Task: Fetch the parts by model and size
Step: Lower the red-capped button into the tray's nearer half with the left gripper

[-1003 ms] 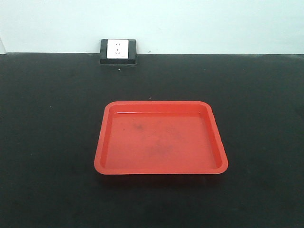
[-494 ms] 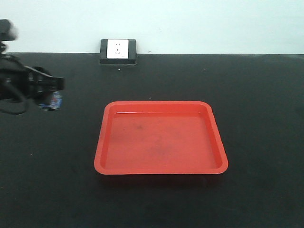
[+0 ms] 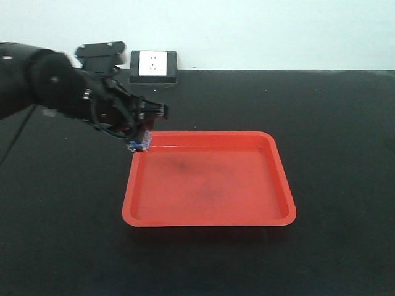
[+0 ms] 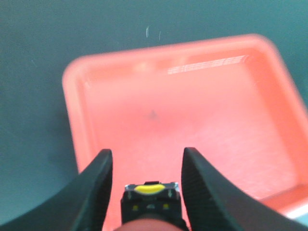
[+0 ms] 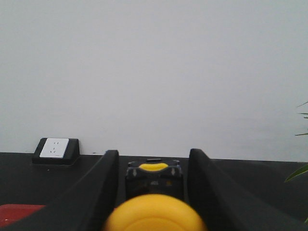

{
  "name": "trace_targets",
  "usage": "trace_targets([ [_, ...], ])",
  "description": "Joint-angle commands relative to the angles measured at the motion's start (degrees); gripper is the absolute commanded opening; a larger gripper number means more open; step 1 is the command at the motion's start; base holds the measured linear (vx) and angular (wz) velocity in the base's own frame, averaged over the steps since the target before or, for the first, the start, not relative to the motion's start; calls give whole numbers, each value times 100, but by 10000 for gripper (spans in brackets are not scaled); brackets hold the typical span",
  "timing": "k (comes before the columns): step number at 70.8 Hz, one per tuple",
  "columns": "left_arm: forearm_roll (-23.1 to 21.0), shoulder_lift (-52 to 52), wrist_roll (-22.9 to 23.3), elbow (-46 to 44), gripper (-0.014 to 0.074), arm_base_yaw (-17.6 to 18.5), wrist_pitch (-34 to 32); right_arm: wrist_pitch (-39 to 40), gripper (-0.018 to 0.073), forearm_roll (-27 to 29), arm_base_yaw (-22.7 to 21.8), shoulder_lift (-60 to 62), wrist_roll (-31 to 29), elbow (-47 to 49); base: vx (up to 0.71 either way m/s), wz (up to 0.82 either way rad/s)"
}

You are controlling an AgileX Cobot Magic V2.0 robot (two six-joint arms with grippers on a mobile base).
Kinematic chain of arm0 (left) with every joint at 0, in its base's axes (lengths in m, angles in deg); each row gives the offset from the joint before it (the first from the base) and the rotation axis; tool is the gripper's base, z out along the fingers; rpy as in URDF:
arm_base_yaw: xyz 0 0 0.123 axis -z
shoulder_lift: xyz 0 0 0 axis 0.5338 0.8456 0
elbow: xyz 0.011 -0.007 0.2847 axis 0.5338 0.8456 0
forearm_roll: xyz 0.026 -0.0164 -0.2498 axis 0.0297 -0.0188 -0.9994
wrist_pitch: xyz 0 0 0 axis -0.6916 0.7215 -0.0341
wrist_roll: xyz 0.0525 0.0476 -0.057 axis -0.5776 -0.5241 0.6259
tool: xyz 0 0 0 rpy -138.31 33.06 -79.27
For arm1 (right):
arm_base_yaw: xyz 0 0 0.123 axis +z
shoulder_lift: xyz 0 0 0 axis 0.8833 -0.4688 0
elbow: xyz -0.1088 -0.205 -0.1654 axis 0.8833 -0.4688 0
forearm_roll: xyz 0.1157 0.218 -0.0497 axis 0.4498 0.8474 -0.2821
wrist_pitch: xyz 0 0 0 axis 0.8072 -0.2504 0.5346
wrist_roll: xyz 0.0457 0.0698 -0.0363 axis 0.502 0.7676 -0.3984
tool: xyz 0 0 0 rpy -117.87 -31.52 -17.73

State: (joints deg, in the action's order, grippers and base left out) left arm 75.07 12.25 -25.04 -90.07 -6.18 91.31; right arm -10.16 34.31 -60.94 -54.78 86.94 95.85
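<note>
The left gripper is clamped on the red-capped push-button switch, which hangs just above the 10 o'clock corner of the red tray, blue base down. The right gripper, outside the front view, is closed on the yellow-capped push-button switch and faces a wall. A socket sits at its 9 o'clock.

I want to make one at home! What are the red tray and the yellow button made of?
The red tray looks like molded plastic: smooth, slightly glossy, with rounded corners and a light streak on its wall. The yellow button looks like smooth plastic too, but it is blurry.
</note>
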Motion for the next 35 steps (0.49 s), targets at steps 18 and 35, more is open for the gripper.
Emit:
trace_targets([
  [18, 2288, 736, 2059, -1048, -4, 791, 320, 476, -6, -8, -3, -81, -1, 146, 0, 0],
  [35, 2544, 1256, 2752, -1064, -4, 827, 189, 396, -6, -3, -3, -81, -1, 146, 0, 0],
])
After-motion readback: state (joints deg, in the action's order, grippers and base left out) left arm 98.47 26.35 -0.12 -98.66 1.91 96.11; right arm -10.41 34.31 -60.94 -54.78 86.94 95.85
